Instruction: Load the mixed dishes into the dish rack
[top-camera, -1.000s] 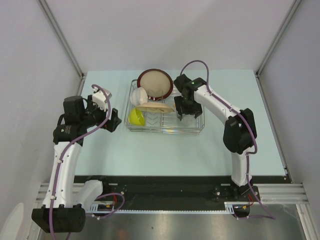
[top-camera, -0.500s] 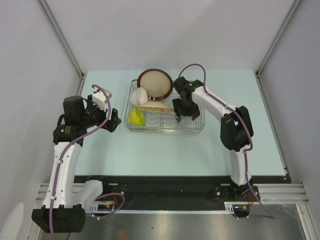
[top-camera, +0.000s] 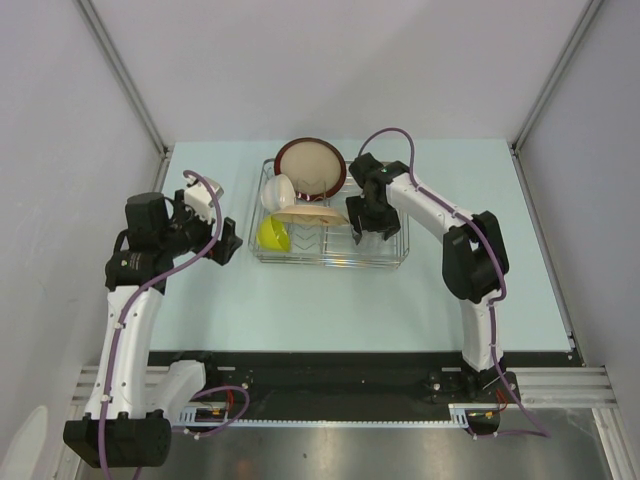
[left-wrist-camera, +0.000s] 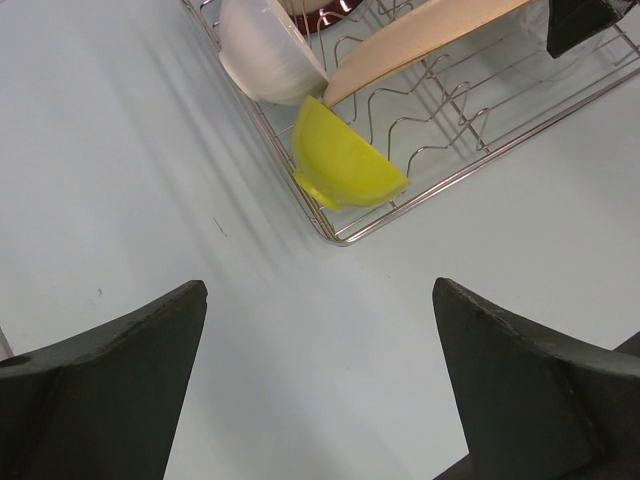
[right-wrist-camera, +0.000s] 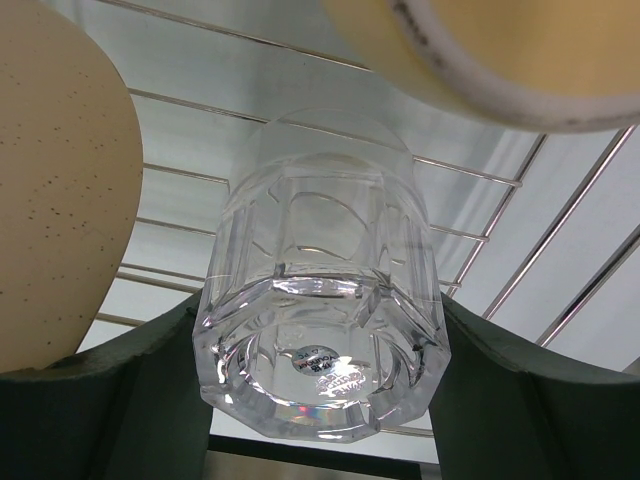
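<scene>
right tool (right-wrist-camera: 318, 395): closed on the small clear glass (right-wrist-camera: 320, 290), one finger on each side of its wall near the thick base.
why held so: a side grip leaves the mouth free, so the glass can likely go rim-down onto the wires to drain.
glass position: inside the dish rack (top-camera: 385, 262), in its right half, over the wire floor; whether the rim touches the wires cannot be told.
glass pointing: base faces the wrist camera, mouth faces away toward the rack floor; its long axis runs along the tool's reach, crosswise to the line between the fingers.
neighbours: mug (right-wrist-camera: 480, 50) just beside the glass inside the rack; cream plate (right-wrist-camera: 50, 180) on the other side, toward the rack's middle. the slot between them looks narrow, which probably explains the straight-in approach.
left half of the rack: white bowl (top-camera: 278, 191) and lime-green bowl (top-camera: 272, 234) stand on edge along the left side. the red-rimmed plate (top-camera: 310, 167) leans at the far side. tilting them probably saves room and sheds water.
left tool (left-wrist-camera: 320, 390): wide open and empty, over the desk (top-camera: 300, 300) just outside the rack's near-left corner, apart from the dishes.
</scene>
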